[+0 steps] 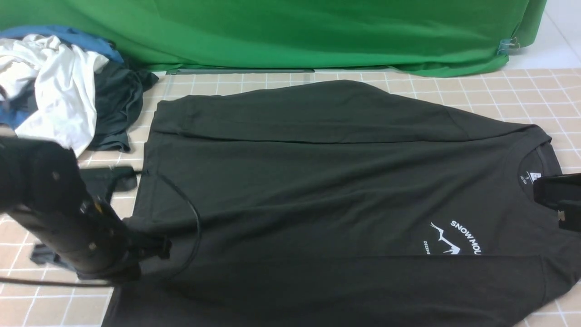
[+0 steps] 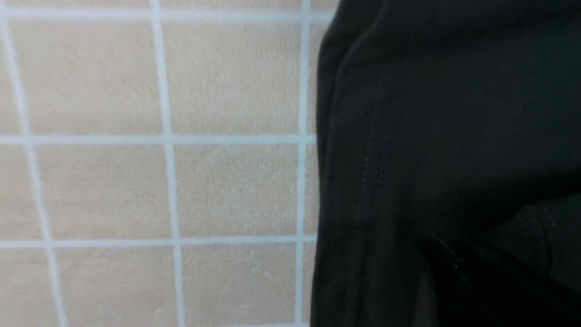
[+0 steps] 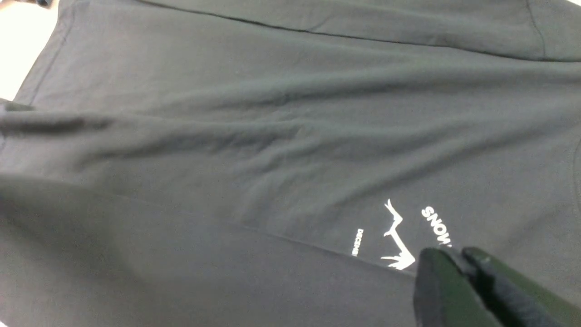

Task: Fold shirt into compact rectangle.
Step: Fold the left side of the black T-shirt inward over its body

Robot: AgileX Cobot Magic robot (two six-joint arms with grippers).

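On the beige, white-gridded table [image 1: 522, 91] in front of a green backdrop [image 1: 290, 32], a heap of white, blue and dark clothes [image 1: 59, 91] sits at the far left corner. Just in front of it, the robot's left arm [image 1: 59, 218] reaches in low, and a thin black cable [image 1: 193, 213] arcs from it over the cloth. The left gripper [image 1: 161, 249] meets the cuff of the shirt's near sleeve. From the front its jaws are a dark blur against dark fabric, so whether they are parted or clamped on the cuff cannot be told. The left wrist view shows the stitched hem [image 2: 408, 136] lying beside bare table [image 2: 113, 181], and the dark fingers at the cuff.

The black shirt fills the middle of the table, spread flat and turned sideways, with its hem toward the left and its collar toward the right. One long sleeve lies folded along the far side and the other along the near side. Toward the right, the white mountain print [image 1: 454, 238] shows on the chest, its lower edge tucked under the near sleeve. The white neck tag [image 1: 529, 177] sits inside the collar. At the far right, the right gripper [image 1: 556, 200] hovers by the collar. Its wrist view shows its fingers [image 3: 435, 290] slightly parted just beside the print [image 3: 399, 240]; no cloth is seen between them.
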